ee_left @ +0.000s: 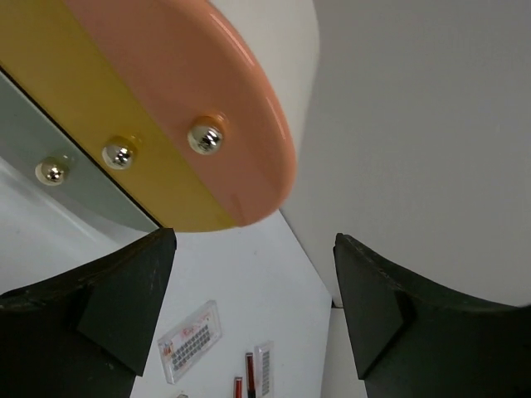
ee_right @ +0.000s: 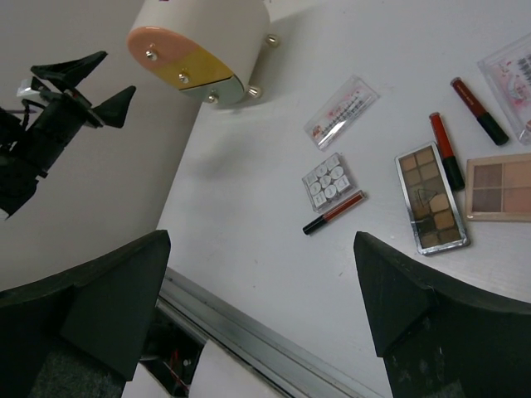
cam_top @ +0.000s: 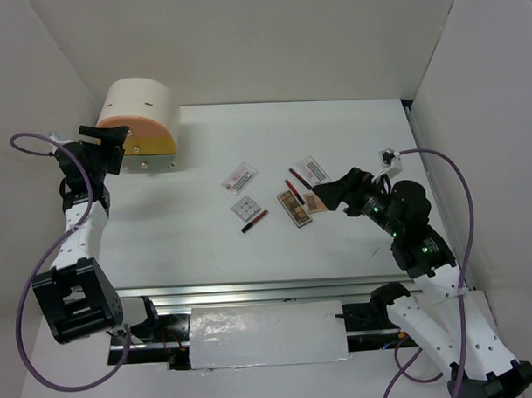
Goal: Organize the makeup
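Barely started, judging by the layout: long brown rectangular eyeshadow palette (cam_top: 293,208), white square palette (cam_top: 244,207), red-and-black pencil (cam_top: 254,220) and white printed sachet (cam_top: 239,178) loose in the middle of the surface (cam_top: 189,241), well apart from rounded cream, pink and yellow drawer box (cam_top: 141,125), apparently shut. Left claw (ee_left: 253,315) apart, empty, beside that box; right claw (ee_right: 265,315) apart, empty, near the palettes. Nothing blocking seen.

The left gripper (ee_left: 255,265) has its dark fingers (ee_left: 108,307) spread wide around nothing, close to a drawer box (ee_left: 191,66) with pink, yellow and grey fronts, each with a shiny round knob (ee_left: 205,138). On the white bench (ee_left: 241,282) beyond lie a printed sachet (ee_left: 189,342), a narrower sachet (ee_left: 264,367) and a red pencil (ee_left: 250,366).
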Tool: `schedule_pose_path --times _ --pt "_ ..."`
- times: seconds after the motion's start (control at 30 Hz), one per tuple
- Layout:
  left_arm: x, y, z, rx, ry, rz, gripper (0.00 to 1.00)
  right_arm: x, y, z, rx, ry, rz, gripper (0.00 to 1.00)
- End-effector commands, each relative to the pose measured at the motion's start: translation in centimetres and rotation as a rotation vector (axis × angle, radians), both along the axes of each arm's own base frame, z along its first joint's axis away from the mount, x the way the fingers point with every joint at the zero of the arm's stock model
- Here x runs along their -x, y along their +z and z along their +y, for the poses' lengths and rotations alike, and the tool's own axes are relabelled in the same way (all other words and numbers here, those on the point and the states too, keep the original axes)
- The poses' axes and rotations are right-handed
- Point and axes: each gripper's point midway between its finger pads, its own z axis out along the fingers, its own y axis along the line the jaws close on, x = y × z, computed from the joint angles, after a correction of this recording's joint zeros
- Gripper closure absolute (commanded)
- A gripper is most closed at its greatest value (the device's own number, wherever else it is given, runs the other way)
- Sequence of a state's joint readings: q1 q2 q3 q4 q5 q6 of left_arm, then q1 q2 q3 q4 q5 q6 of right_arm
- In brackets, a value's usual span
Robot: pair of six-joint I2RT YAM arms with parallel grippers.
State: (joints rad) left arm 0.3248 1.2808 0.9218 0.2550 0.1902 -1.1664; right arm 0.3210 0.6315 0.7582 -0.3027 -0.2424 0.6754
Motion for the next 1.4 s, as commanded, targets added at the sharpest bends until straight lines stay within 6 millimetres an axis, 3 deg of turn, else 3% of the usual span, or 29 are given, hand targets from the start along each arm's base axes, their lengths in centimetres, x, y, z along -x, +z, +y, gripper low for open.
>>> schedule_pose_path --times 0.0,0.1,0.23,0.37,0.63,0.8,1.37 --pt "-1.0 0.8 0.9 0.037 -0.025 -0.033 0.12 -0.5 1.3 0.9 -0.028 0.040 -0.058 0.00" --pt "-1.2 0.6 1.8 0.031 0.003 -0.024 0.16 -0.9 1.2 0.9 -0.023 0.035 -0.059 0.00" --pt "-2.4 0.5 2.4 0.026 0.005 -0.021 0.29 -1.4 0.8 0.9 -0.015 0.026 -0.055 0.00" --pt "-3.3 -0.2 2.9 0.045 -0.002 -0.046 0.28 -1.8 0.3 0.9 -0.003 0.021 -0.038 0.00" --pt "-4.9 -2.1 3.4 0.047 -0.010 -0.009 0.37 -2.7 0.6 0.6 0.011 -0.014 -0.043 0.00" --pt "-5.6 -1.4 3.5 0.034 -0.022 -0.057 0.39 -3.1 0.6 0.6 0.016 -0.018 -0.040 0.00" --pt "-7.7 -1.9 3.6 0.062 -0.055 -0.082 0.50 -3.7 -0.3 1.0 0.020 -0.006 -0.013 0.00"
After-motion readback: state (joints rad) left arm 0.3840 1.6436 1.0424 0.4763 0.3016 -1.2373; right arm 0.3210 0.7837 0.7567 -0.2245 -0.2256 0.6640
